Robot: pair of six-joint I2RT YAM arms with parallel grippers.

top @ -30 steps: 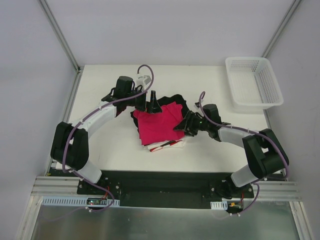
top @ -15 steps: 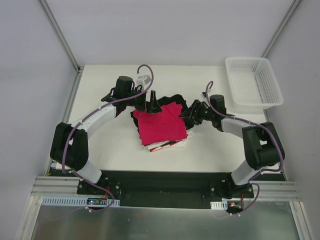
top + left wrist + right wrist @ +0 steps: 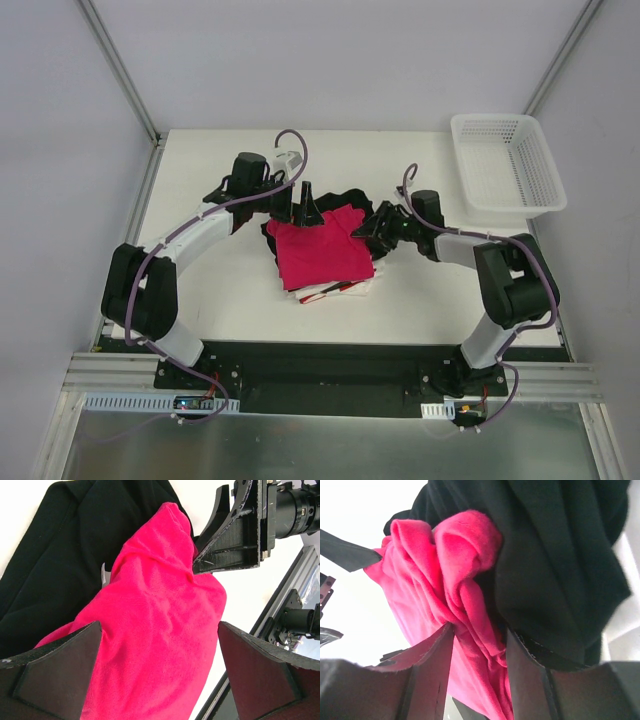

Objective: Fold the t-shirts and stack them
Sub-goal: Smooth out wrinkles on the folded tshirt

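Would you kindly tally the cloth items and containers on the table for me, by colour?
Pink t-shirt: 1
Black t-shirt: 1
White cloth with red trim, at the bottom of the pile: 1 showing
White basket: 1
Total: 4

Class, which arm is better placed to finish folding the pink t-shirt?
Right. The right gripper is part open at the pink t-shirt's bunched edge; the left gripper hangs wide open over the cloth, holding nothing.
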